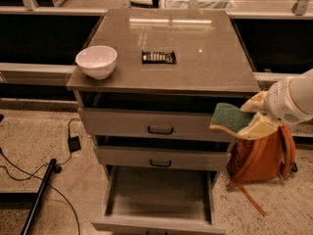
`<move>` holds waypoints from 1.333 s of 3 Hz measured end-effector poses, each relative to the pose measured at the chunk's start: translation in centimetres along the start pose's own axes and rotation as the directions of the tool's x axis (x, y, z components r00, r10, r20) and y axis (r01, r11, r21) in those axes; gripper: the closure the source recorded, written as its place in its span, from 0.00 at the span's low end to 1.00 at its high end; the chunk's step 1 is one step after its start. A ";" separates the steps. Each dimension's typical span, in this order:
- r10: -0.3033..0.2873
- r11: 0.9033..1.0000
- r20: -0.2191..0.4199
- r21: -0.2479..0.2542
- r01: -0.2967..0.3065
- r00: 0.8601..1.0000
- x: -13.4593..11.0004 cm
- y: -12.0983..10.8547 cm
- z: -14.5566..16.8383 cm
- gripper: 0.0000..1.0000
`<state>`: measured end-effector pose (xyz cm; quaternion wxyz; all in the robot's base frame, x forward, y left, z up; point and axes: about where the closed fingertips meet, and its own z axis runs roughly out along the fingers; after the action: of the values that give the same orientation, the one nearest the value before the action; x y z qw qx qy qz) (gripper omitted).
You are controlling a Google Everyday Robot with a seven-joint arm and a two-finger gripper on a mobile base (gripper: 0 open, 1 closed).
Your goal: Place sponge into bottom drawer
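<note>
My gripper [244, 119] comes in from the right edge on a white arm and is shut on the sponge [229, 117], dark green on top with pale yellow foam below. It holds the sponge in the air in front of the right end of the top drawer, off the counter. The bottom drawer [157, 192] is pulled open below and to the left of the sponge, with a plain grey floor and nothing in it.
A white bowl [97, 61] and a dark snack packet [158, 57] sit on the cabinet top [195, 67]. Two upper drawers [159, 129] stand slightly open. An orange backpack [261, 158] leans right of the cabinet. Cables and a black pole [41, 190] lie on the floor at left.
</note>
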<state>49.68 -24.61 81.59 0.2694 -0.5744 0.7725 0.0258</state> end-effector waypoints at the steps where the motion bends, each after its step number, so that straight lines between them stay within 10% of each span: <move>1: 0.050 0.998 0.139 -0.056 -0.042 0.989 0.9 2.0 6.7 1.00; 2: 0.103 0.985 0.175 -0.158 -0.075 0.979 4.9 7.5 18.1 1.00; 4: 0.130 0.978 0.186 -0.183 -0.096 0.974 7.2 10.0 22.0 1.00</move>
<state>47.74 -19.82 56.86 0.2918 -0.5451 0.7685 0.1648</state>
